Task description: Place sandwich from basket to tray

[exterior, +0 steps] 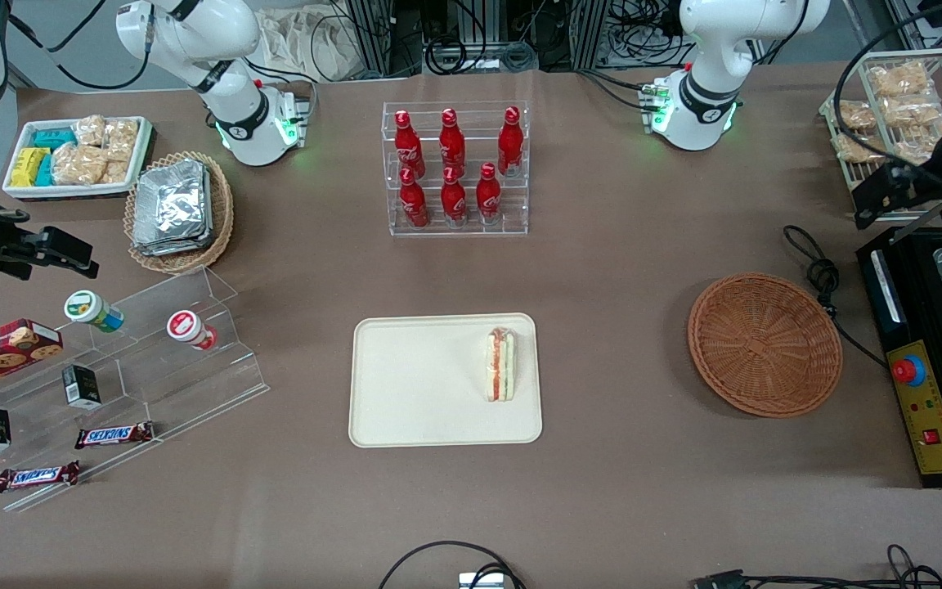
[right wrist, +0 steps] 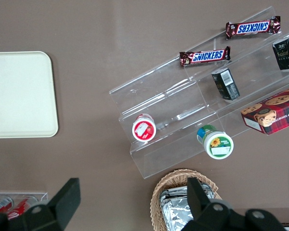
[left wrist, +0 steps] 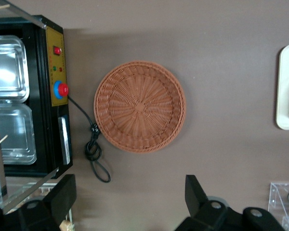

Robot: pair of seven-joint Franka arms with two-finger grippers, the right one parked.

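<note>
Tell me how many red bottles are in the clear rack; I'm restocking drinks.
6, all upright in the rack: three on the upper step, three on the lower step nearer the camera. None look hidden. The hand hangs open above the basket.

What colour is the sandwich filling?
Red-orange and green stripes on the sandwich, clearest in front view; claw open.

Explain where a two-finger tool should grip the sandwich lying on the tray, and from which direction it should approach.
Come straight down from above and close on the two broad bread faces of the sandwich, mid-length. It rests on the tray with its striped filling edge up, so both faces are exposed. The tool hangs open above the empty basket.
</note>
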